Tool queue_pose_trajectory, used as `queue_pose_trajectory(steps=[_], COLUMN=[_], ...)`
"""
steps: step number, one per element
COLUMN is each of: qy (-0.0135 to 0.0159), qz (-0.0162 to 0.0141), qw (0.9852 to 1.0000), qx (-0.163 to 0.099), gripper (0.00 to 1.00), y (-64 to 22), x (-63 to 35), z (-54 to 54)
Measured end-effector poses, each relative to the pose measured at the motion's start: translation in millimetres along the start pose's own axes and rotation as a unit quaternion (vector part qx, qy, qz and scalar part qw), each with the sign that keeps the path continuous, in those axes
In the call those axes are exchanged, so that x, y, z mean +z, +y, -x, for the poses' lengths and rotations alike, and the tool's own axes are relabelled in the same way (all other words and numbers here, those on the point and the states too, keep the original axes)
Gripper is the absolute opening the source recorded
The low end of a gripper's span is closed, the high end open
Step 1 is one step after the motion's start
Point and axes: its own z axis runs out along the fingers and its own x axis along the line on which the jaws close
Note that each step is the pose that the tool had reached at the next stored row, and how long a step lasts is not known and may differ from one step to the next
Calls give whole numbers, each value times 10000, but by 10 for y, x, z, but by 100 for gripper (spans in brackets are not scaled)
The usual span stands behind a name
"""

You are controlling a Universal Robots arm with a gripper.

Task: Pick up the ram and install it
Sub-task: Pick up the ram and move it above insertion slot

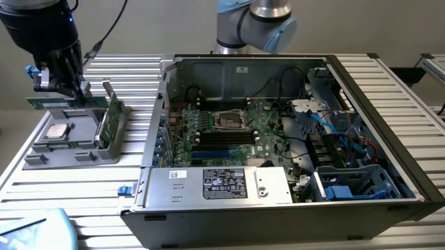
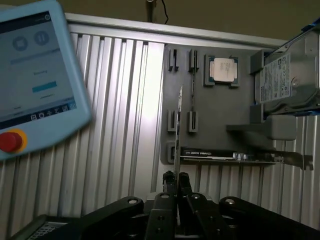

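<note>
Ribbed metal table (image 1: 83, 182) lay under everything, and a plain pale wall stood behind it. The robot arm (image 1: 254, 21) had its grey and blue base at the far side, behind the big open computer case (image 1: 292, 208). Its black end hung at the exterior view's far left and pointed straight down. The gripper (image 1: 73, 96) sat over a grey holder (image 1: 76, 153) on the table.

The jaws were pressed close together on the ram (image 1: 52, 103). The thin green stick was held on edge under the gripper, well above the holder. Its bottom edge was clear of the holder. In the wrist view the gripper (image 2: 176, 182) pinched the ram (image 2: 178, 125) by its thin edge.

A silver chip (image 1: 56, 133) lay on the holder, near the ram. A green card (image 1: 111, 120) stood up on the holder's side nearest the case. Inside the case lay the green motherboard (image 1: 230, 130), well apart from the ram. A silver box with a black label (image 1: 222, 185) sat at the near side of the case. A pale blue screen pad (image 1: 31, 232) lay at the near left corner.
</note>
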Motion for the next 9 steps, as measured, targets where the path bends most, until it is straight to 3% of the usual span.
queue_pose_trajectory(steps=[9], qy=[-37], qz=[2], qw=[10000], qx=[-6], gripper=[14], y=[-380], x=[-230], z=[-35])
